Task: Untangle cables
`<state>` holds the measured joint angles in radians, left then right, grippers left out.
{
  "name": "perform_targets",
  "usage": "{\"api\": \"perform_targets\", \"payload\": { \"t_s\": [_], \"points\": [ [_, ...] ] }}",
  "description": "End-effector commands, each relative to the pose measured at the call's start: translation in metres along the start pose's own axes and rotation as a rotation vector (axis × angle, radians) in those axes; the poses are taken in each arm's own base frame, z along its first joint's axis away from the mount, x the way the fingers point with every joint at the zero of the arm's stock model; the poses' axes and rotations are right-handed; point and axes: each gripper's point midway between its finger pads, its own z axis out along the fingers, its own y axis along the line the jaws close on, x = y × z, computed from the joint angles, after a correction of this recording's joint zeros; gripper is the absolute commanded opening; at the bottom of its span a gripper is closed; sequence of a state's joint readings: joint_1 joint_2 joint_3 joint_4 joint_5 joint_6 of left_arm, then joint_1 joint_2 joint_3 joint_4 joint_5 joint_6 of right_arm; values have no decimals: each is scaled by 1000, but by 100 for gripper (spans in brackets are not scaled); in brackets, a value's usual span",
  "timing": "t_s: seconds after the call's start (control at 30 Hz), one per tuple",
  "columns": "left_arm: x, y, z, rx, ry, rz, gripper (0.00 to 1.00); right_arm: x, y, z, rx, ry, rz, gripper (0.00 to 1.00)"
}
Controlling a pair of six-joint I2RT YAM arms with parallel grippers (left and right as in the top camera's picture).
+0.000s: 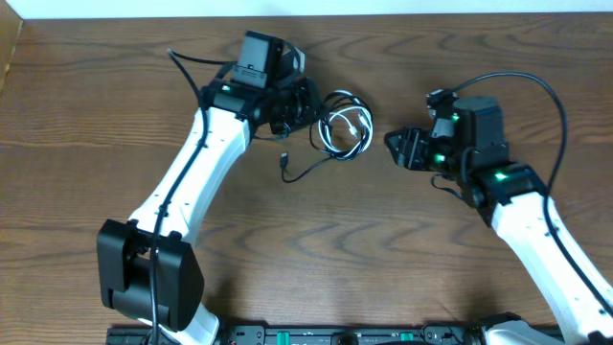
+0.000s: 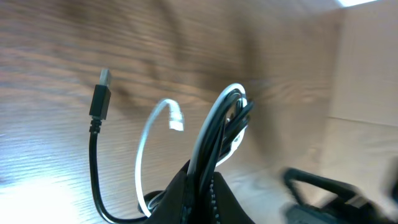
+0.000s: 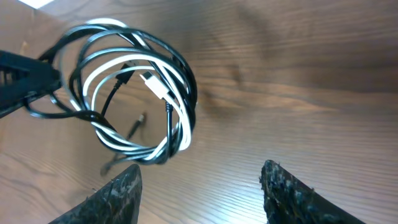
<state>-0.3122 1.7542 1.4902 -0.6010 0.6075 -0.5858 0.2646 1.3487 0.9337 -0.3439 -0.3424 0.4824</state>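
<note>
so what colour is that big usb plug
USB plug: black, silver tip; clearest in left wrist view.

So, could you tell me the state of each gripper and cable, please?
left gripper: shut on the black cable and white cable.
right gripper: open, empty, clear of the coil.
black cable: tangled in one coil, plug end free.
white cable: tangled in the same coil, plug end free.
</note>
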Motion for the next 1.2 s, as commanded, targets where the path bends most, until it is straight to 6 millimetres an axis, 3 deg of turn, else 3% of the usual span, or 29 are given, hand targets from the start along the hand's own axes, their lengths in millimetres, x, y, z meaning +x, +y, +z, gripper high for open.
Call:
{"api": "perform_targets", "payload": {
  "t_s": [0.0,0.23,0.43,0.53,0.57,0.7,0.83,0.93,1.03,1.1,1.17],
  "points": [
    [3,-21,-9,147,63,-72,7,8,5,23,-20,40,168,57],
    [3,-23,-9,151,71,-183,7,9,24,67,-86,29,274,56],
    [2,-33,-11,199,85,-199,7,21,2,97,-4,38,341,33],
    [-3,-33,-13,208,69,-192,8,41,-13,104,53,104,322,13],
    [-6,-31,-14,205,60,-195,8,48,-18,102,78,132,296,2],
    [-22,-10,-22,166,-4,-109,7,68,-40,90,136,236,183,1],
    [-29,37,-26,-39,-65,-35,7,75,-43,67,40,330,28,1],
    [-18,69,-29,-206,-36,66,7,70,-39,47,-28,350,-117,1],
    [-6,69,-28,-207,21,157,7,68,-36,34,-46,355,-230,1],
    [6,49,-25,-82,80,237,8,69,-34,29,-50,371,-270,1],
    [17,27,-24,52,125,307,16,71,-34,28,-49,379,-265,1]
  ]
}}
